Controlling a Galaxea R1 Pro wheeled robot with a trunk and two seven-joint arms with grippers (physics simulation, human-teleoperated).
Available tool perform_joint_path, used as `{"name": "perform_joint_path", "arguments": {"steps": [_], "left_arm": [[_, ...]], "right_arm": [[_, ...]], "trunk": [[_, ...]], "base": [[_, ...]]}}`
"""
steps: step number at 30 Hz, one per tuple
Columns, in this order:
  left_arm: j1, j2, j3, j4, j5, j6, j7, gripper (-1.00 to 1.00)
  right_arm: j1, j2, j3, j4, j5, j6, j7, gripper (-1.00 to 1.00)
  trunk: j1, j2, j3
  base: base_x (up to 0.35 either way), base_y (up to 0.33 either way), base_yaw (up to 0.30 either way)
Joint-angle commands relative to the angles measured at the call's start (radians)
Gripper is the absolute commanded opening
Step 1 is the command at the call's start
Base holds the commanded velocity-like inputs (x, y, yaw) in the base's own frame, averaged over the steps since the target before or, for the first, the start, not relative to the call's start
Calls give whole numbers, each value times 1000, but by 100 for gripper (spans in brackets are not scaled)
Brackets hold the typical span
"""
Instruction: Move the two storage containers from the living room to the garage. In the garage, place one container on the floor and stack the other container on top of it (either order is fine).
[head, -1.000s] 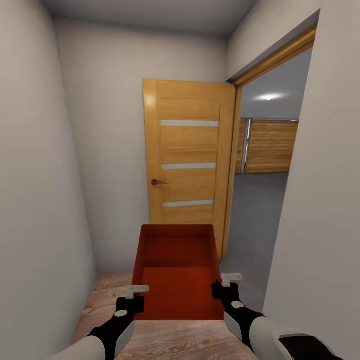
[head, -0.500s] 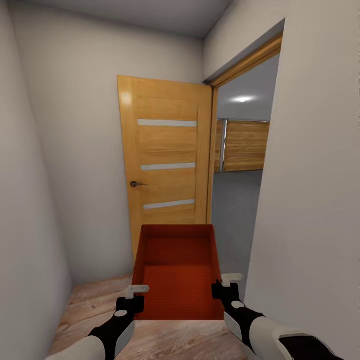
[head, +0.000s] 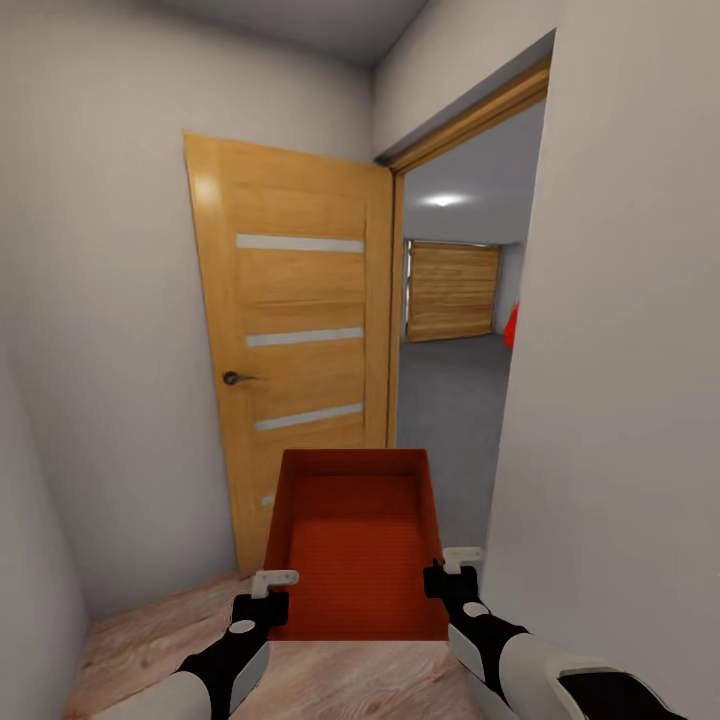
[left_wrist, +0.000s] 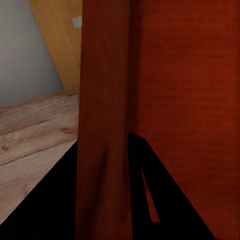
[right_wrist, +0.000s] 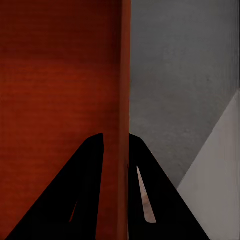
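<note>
I carry one red-orange storage container (head: 355, 560) in front of me, held level above the wood-plank floor. My left gripper (head: 272, 592) is shut on its left wall (left_wrist: 102, 125), one finger on each side. On the right wall (right_wrist: 124, 100) my right gripper (head: 448, 572) is shut the same way. Through the open doorway lies the garage with its dark grey concrete floor (head: 450, 400). A small red-orange shape (head: 512, 325) peeks past the door frame's right edge inside the garage; I cannot tell what it is.
A wooden door (head: 295, 340) with pale stripes stands open against the hallway's far wall. White walls close in at the left (head: 90, 380) and right (head: 620, 350). A wooden striped garage door (head: 452, 290) shows at the garage's far end. Light wood planks (head: 180, 640) cover the hallway floor.
The view has swung right: the door and doorway slid left in the picture and more of the garage shows, with the red-orange shape now in sight. Both grippers still hold the container.
</note>
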Motion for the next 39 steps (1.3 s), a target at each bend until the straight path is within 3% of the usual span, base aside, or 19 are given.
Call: {"name": "perform_joint_path", "arguments": {"steps": [1, 23, 39], "left_arm": [[-1, 13, 62, -3, -3, -5, 16, -100], [-1, 13, 61, -1, -4, -5, 16, -100], [-1, 13, 61, -1, -4, -5, 16, -100]], "right_arm": [[-1, -7, -33, 3, -13, -5, -9, -100], [-1, -7, -33, 3, -13, -5, -9, -100], [-1, -7, -33, 3, -13, -5, -9, -100]], "trunk": [[1, -1, -2], [1, -1, -2], [1, -1, -2]], "base": [[221, 249, -277], [224, 247, -49], [186, 150, -275]]}}
